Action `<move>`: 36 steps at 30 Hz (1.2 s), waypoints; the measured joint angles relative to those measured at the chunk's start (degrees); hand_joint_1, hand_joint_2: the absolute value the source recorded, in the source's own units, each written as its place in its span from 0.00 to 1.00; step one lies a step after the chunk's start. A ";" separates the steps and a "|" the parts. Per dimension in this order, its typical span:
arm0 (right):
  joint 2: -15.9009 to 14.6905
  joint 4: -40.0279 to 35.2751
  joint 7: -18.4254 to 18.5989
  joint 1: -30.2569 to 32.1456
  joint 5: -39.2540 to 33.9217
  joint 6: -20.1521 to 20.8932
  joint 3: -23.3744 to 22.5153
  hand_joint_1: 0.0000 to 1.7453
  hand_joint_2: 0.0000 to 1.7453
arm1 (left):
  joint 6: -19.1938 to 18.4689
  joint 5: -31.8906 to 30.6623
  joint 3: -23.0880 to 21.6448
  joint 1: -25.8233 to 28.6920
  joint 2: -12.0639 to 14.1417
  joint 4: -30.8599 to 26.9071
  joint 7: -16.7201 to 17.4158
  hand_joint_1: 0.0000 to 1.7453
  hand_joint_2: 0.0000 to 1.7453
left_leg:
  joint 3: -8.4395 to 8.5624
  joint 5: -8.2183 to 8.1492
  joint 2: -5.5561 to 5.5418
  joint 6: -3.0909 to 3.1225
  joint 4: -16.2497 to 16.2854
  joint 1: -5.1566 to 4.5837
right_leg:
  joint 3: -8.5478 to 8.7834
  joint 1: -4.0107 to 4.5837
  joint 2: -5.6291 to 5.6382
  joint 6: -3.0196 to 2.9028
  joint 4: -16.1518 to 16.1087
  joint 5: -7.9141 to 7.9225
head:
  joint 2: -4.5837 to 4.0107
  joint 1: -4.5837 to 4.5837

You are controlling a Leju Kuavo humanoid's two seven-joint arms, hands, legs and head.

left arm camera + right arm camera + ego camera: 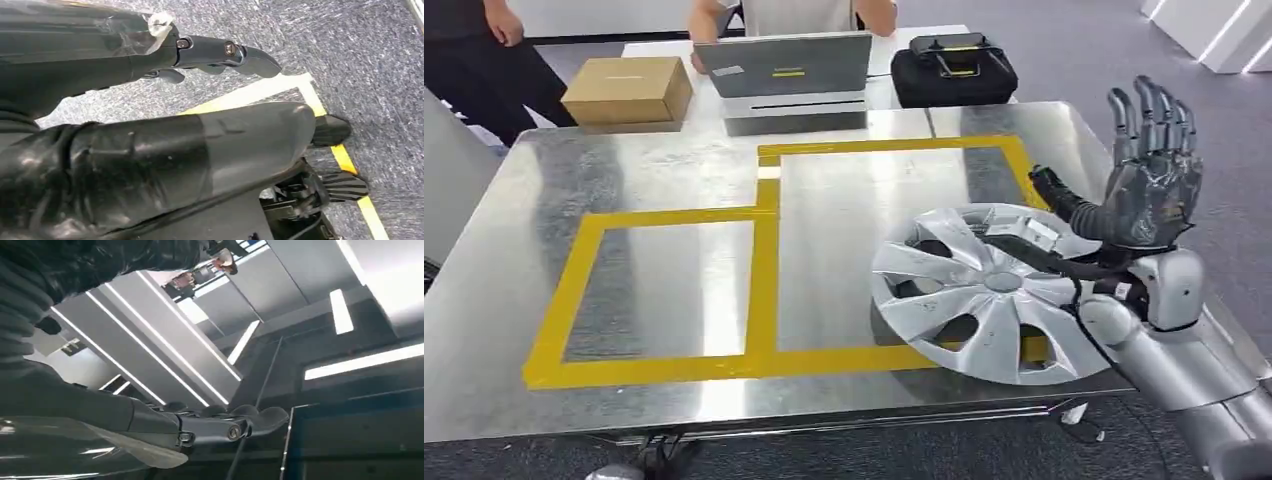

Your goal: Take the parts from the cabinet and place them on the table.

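- Lying flat near the table's [674,170] near right corner, overhanging the yellow tape outline [764,215]: wheel cover [984,290], silver, broad and spoked.
- Probably handling as light, thin plastic: stiffish but flexing, slick-faced, liable to crack at the spokes; best taken by the rim or through a spoke opening.
- Hovering just beside its far right edge, fingers raised and spread, grasping nothing: right hand [1152,185].
- Hanging over grey floor, fingers extended, seemingly empty: left hand [150,155].

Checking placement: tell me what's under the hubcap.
The hubcap lies on the steel table, covering the yellow tape at one corner; whatever lies beneath its centre is hidden.
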 joint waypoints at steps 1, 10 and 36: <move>0.90 -1.84 -1.49 1.62 -0.20 0.00 -1.66 0.00 1.00 | 0.09 0.00 0.07 0.02 0.00 0.00 -0.07 0.00 0.00 | 0.01 0.00 0.00 0.00 0.00 0.01 | 0.00 0.03 0.00 0.00 0.00 0.00 | 0.00 0.00; 10.20 -13.83 -12.74 16.55 -0.46 0.00 -13.53 0.00 1.00 | 1.07 0.50 1.44 0.47 0.02 0.00 -0.72 0.00 0.00 | -0.01 -0.05 0.01 0.04 0.03 -0.05 | 0.00 -0.04 0.01 0.00 -0.04 0.00 | 0.00 0.02; 15.73 -16.69 -16.17 22.30 -2.27 0.02 -19.34 0.00 1.00 | 2.03 0.48 2.97 1.05 -0.22 0.00 -0.87 0.00 0.00 | -2.93 3.42 0.42 -0.19 0.53 0.13 | 4.28 -0.20 0.22 0.91 -0.09 -3.45 | 0.00 0.04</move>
